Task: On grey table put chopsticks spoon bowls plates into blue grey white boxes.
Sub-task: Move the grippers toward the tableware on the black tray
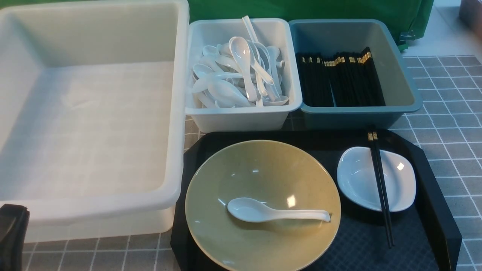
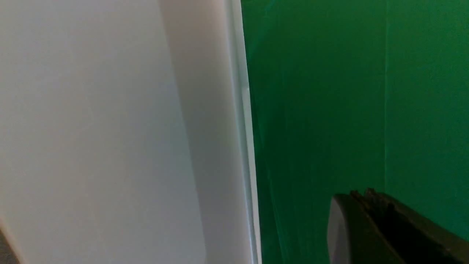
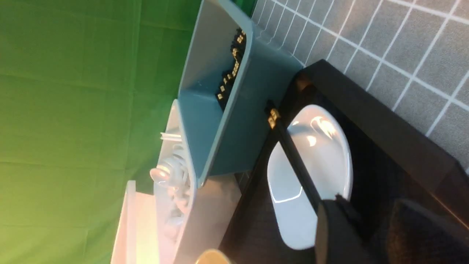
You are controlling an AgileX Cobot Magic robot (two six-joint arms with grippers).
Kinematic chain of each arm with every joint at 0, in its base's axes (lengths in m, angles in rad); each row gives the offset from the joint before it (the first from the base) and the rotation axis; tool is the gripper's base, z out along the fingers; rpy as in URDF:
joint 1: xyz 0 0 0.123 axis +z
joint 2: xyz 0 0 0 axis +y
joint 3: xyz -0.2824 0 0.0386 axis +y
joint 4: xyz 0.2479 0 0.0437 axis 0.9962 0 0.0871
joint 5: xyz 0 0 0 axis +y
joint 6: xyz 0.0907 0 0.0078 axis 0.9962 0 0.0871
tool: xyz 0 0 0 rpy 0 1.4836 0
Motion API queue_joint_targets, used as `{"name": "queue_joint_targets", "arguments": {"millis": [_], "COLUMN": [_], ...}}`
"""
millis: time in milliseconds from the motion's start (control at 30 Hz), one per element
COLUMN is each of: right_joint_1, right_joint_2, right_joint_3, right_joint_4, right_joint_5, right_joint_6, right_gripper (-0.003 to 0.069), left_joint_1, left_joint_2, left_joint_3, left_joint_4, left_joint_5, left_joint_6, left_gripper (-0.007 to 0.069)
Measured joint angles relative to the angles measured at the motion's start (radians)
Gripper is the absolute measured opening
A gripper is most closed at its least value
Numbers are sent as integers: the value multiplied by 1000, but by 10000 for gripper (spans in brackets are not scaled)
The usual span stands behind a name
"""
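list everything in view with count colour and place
large box: 1, translucent white, left
small box: 1, pale grey-white, behind tray
binned spoons: many, white, in small box
teal box: 1, teal-blue, right of small box
binned chopsticks: many, black and gold, in teal box
tray: 1, black, table's front
bowl: 1, olive-yellow, on tray
loose spoon: 1, white, in bowl
dish: 1, white, right of bowl
loose chopsticks: 2, black, across dish
table: 1, grey tiled, underneath
backdrop: 1, green, behind boxes
left gripper: 1, black, shut, by large box
right gripper: 1, black, open, near dish
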Motion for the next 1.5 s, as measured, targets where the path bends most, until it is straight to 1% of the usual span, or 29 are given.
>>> {"name": "queue_joint_targets", "arguments": {"millis": [133, 233, 267, 300, 333, 367, 400, 433, 467, 500, 533, 567, 600, 667, 700, 733, 800, 833, 900, 933, 1000, 1033, 1067, 1100, 1200, 1300, 1333, 1367, 1500], "right_joint_1": [0, 0, 0, 0, 0, 2, 3, 3, 5, 6, 6, 7, 9, 14, 13, 16, 26, 29, 64, 68, 111, 155, 163, 245, 332, 369, 372, 375, 377], "right_joint_2": [0, 0, 0, 0, 0, 0, 0, 2, 11, 30, 57, 93, 171, 288, 316, 408, 529, 551, 688, 697, 773, 826, 833, 903, 1009, 1108, 1123, 1177, 1309], "right_joint_3": [0, 0, 0, 0, -12, -36, -82, -120, -152, -209, -256, -304, -391, -507, -533, -621, -734, -754, -865, -871, -915, -940, -945, -965, -988, -1015, -1020, -1040, -1079], "right_joint_4": [-9, 5, 17, 42, 73, 100, 117, 126, 127, 128, 128, 129, 129, 129, 129, 129, 125, 123, 95, 88, 56, 21, 10, -52, -150, -222, -225, -240, -249], "right_joint_5": [0, 2, 3, 9, 29, 53, 69, 77, 83, 95, 103, 121, 162, 227, 245, 327, 437, 458, 578, 593, 644, 679, 688, 726, 770, 794, 795, 794, 765], "right_joint_6": [-130, -178, -193, -236, -320, -430, -524, -609, -656, -730, -773, -849, -958, -1077, -1103, -1196, -1292, -1307, -1359, -1363, -1370, -1371, -1371, -1357, -1315, -1250, -1248, -1223, -1161], "right_gripper": [239, 239, 239, 239, 239, 237, 234, 225, 219, 200, 180, 157, 110, 56, 48, 35, 33, 33, 33, 33, 33, 33, 33, 34, 36, 42, 43, 52, 104], "left_joint_1": [0, 0, 0, 0, 0, 0, 0, 0, 0, 0, 0, 0, 0, 0, 0, 0, -1, -2, -31, -34, -78, -120, -133, -186, -282, -369, -375, -427, -555], "left_joint_2": [0, 0, 0, 0, 0, 0, 0, 2, 8, 23, 45, 76, 143, 246, 270, 362, 461, 479, 565, 575, 611, 642, 650, 683, 761, 858, 866, 920, 1071], "left_joint_3": [0, -1, -10, -26, -69, -129, -212, -262, -301, -353, -405, -455, -528, -641, -662, -744, -831, -846, -921, -928, -952, -961, -961, -962, -971, -1003, -1006, -1033, -1124], "left_joint_4": [-30, -34, -32, -24, -2, 33, 78, 124, 153, 195, 238, 283, 354, 475, 499, 578, 670, 685, 775, 780, 819, 845, 847, 865, 872, 871, 871, 871, 872], "left_joint_5": [-5, 13, 32, 57, 104, 133, 168, 190, 216, 240, 276, 319, 389, 521, 563, 662, 791, 813, 923, 936, 973, 996, 999, 1010, 1013, 1016, 1016, 1016, 1011], "left_joint_6": [2, 10, 26, 58, 122, 196, 324, 403, 480, 551, 611, 647, 705, 733, 732, 732, 729, 729, 727, 727, 727, 729, 728, 741, 776, 789, 789, 792, 803], "left_gripper": [-11, -11, -11, -11, -11, -11, -11, -11, -11, -11, -11, -11, -11, -11, -11, -11, -11, -11, -11, -11, -11, -11, -11, -11, -11, -11, -11, -11, -11]}}
